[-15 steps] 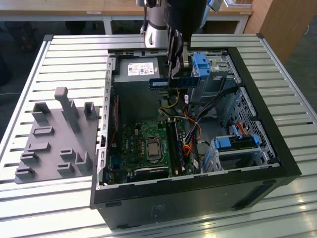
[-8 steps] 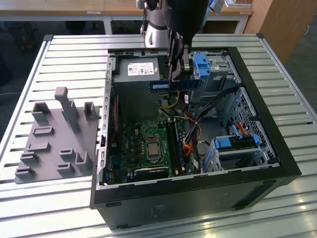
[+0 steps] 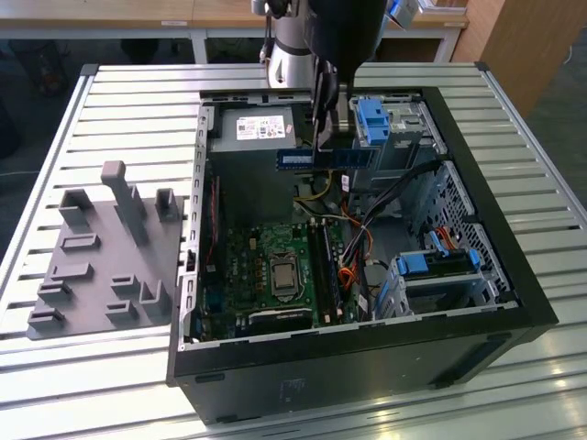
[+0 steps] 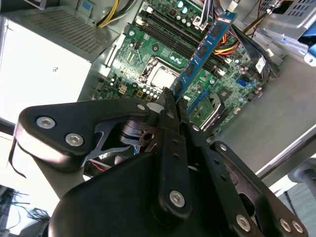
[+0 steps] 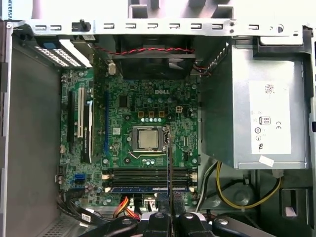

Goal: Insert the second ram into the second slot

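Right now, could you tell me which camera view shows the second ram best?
The second wrist view: the second ram shows its broad face with chips, rising from the hand. The exterior view shows it held level above the case. In the first wrist view it is edge-on, a thin line.

place: robot lab | cues: slatted metal bench [image 3: 138, 92], opened computer case [image 3: 367, 367], grey fixture plate [image 3: 101, 298]

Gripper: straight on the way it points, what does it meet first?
Probably the motherboard around the memory slots; the second ram that the gripper holds would touch first. Way there looks free; depth unclear.
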Controlling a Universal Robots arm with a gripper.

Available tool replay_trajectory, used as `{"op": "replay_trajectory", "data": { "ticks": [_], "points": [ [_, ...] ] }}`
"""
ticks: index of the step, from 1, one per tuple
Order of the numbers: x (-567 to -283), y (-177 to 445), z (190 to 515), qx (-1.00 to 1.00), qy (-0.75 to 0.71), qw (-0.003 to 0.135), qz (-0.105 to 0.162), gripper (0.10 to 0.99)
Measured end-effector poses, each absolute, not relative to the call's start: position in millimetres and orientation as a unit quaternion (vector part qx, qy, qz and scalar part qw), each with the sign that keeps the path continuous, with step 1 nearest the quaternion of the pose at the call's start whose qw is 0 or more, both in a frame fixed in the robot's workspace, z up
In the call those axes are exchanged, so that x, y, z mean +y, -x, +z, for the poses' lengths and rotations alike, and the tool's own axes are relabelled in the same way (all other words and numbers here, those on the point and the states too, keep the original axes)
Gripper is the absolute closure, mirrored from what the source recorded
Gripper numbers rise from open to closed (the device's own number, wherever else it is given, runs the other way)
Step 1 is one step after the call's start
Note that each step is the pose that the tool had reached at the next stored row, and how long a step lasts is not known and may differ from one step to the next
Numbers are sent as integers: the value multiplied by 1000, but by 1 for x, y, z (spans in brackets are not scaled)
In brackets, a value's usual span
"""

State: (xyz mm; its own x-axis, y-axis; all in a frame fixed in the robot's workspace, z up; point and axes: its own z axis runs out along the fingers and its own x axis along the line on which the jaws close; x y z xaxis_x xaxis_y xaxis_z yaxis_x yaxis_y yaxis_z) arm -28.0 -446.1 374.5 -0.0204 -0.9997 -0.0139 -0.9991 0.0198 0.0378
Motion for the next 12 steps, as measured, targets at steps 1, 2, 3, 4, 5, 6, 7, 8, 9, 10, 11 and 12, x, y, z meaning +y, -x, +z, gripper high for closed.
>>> {"op": "replay_trajectory", "data": {
  "ticks": [1,2,3,4,5,6,7,8,9,10,11,12],
  "points": [
    [-446,28,374,-717,-696,8,-18,949],
    [-446,28,374,-720,-693,8,-18,949],
    [-446,28,374,-723,-691,8,-18,949],
    [-446,28,374,-725,-688,8,-18,949],
    [-446,28,374,-728,-686,8,-18,949],
    [-446,28,374,-730,-683,8,-18,949],
    [-446,28,374,-732,-681,8,-18,949],
    [-446,28,374,-734,-679,8,-19,949],
    [-446,28,374,-736,-677,8,-19,949],
    [-446,28,374,-738,-675,8,-19,949],
    [-446,28,374,-739,-673,8,-19,949],
    [-446,28,374,-741,-672,8,-19,949]
  ]
}}
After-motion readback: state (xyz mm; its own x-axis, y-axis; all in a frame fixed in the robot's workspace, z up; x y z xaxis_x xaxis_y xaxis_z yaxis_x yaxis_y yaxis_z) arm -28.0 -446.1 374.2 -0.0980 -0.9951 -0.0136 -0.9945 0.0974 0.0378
